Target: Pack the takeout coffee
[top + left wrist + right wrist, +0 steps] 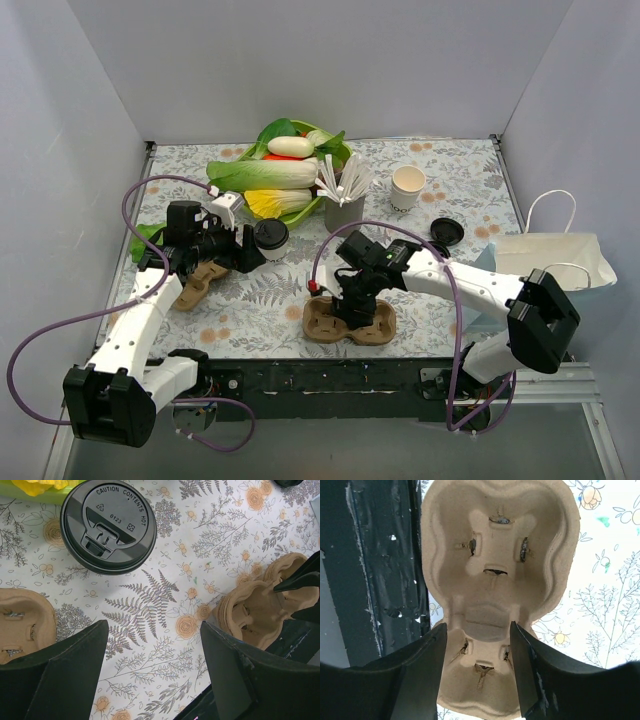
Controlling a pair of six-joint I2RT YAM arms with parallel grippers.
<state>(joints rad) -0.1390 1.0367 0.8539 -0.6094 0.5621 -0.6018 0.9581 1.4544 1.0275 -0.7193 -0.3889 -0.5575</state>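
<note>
Packing has hardly begun, I judge: the takeout coffee (271,237) has its black lid (107,525) on but stands on the worktop (470,195) left of the straw cup (345,212), in neither a holder nor the white bag (555,262) far to that cup's right. The left claw (152,630) is spread and empty just beside the coffee. The right claw (477,626) is spread over the middle of the pulp carrier (350,322), which lies nearer the arms than the straw cup, and it pinches nothing visible. The coffee is a small cream paper cup standing upright, and its lid is embossed with a hot-contents caution.
</note>
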